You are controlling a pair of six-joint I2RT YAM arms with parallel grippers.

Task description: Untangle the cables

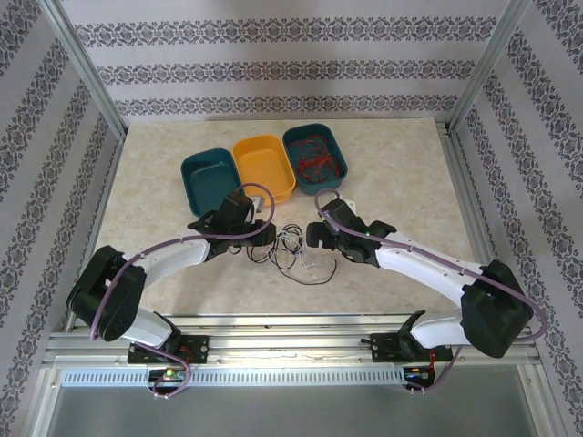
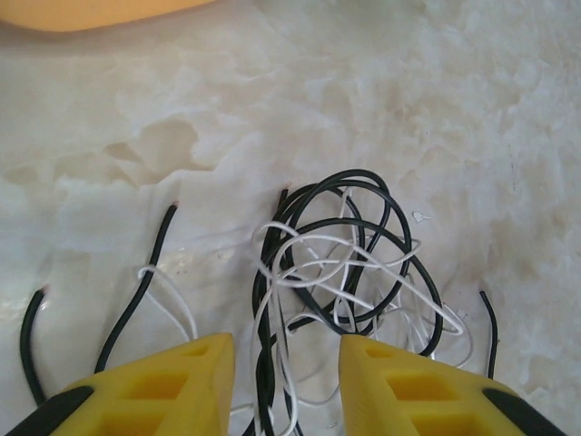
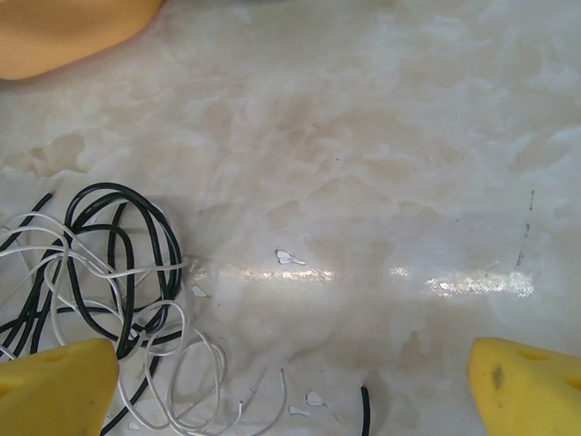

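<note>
A tangle of thin black and white cables (image 1: 293, 248) lies on the marble table between my two grippers. Red cables (image 1: 315, 160) sit in the right teal tray. In the left wrist view the tangle (image 2: 345, 263) loops just ahead of my left gripper (image 2: 286, 363). That gripper is partly open, with twisted black and white strands running between its yellow fingers (image 2: 172, 391). A separate black wire (image 2: 136, 291) lies to the left. My right gripper (image 3: 292, 391) is wide open over bare table, with the tangle (image 3: 109, 272) by its left finger (image 3: 54, 386). A black wire end (image 3: 365, 409) pokes in below.
Three oval trays stand at the back: a teal tray (image 1: 208, 175), a yellow tray (image 1: 264, 168) and a second teal tray (image 1: 314, 127). The yellow tray's edge (image 2: 82, 11) (image 3: 64, 32) appears in both wrist views. Aluminium frame rails border the table.
</note>
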